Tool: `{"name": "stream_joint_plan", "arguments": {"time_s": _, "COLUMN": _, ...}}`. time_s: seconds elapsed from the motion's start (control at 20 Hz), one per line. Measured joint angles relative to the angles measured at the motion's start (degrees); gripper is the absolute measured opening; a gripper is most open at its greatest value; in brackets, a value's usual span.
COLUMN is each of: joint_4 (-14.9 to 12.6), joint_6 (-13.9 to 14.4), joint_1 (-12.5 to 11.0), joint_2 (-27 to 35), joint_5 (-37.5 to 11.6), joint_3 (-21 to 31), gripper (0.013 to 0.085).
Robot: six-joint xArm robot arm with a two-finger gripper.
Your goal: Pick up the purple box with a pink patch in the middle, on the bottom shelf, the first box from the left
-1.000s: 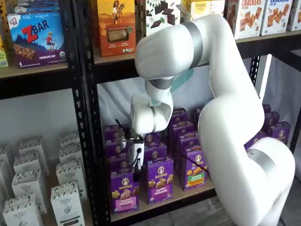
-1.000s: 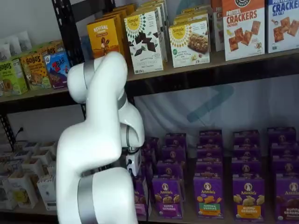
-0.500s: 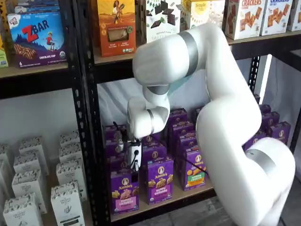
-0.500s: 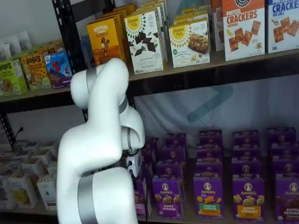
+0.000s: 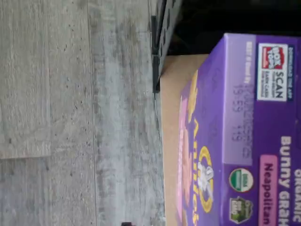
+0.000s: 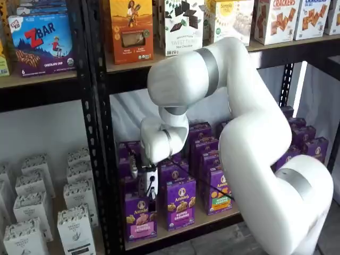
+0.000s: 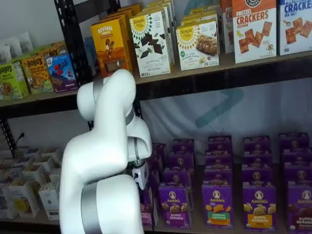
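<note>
The purple box (image 6: 141,218) with its pink band stands at the left end of the front row on the bottom shelf (image 6: 204,222). My gripper (image 6: 149,192) hangs straight above it, its white body just over the carton's top; it also shows beside the arm in a shelf view (image 7: 141,176). Its black fingers are hard to make out. The jaws stand wide and hold nothing. The wrist view shows the purple box (image 5: 235,141) seen close from above, with a pink Neapolitan patch, and with the tan board of the bottom shelf (image 5: 170,117) in front of it.
More purple cartons (image 6: 180,203) stand in rows right of and behind the target. A black upright (image 6: 98,159) rises just left of it. White cartons (image 6: 77,226) fill the neighbouring rack. The upper shelf (image 6: 133,71) overhangs the arm. Grey floor (image 5: 70,117) lies past the shelf's black rail (image 5: 162,52).
The arm has swung a little left and lowered. The gripper has come down closer to the purple box's top. The box has not moved.
</note>
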Motion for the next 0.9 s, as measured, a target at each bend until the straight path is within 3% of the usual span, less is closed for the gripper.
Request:
{"name": "stream_joint_plan", "arguments": {"time_s": 0.25, "joint_4": 3.40, "joint_6": -2.74, "joint_1": 0.42, "joint_2": 1.27, "joint_5": -1.62, "joint_3": -0.46, "gripper": 0.0850}}
{"name": "stream_joint_plan", "arguments": {"time_s": 0.6, "joint_4": 1.40, "joint_6": -0.43, "joint_1": 0.92, "joint_2": 2.15, "joint_5": -2.52, "joint_3": -0.85, "gripper": 0.0850}}
{"name": "stream_joint_plan", "arguments": {"time_s": 0.8, "joint_4": 1.93, "joint_6": -0.76, "joint_1": 1.10, "joint_2": 2.20, "joint_5": -5.06, "joint_3": -0.05, "gripper": 0.0850}}
{"name": "stream_joint_plan", "arguments": {"time_s": 0.9, "joint_4": 2.95, "joint_6": -1.62, "joint_1": 1.19, "joint_2": 2.14, "joint_5": -5.88, "joint_3": 0.28, "gripper": 0.0810}}
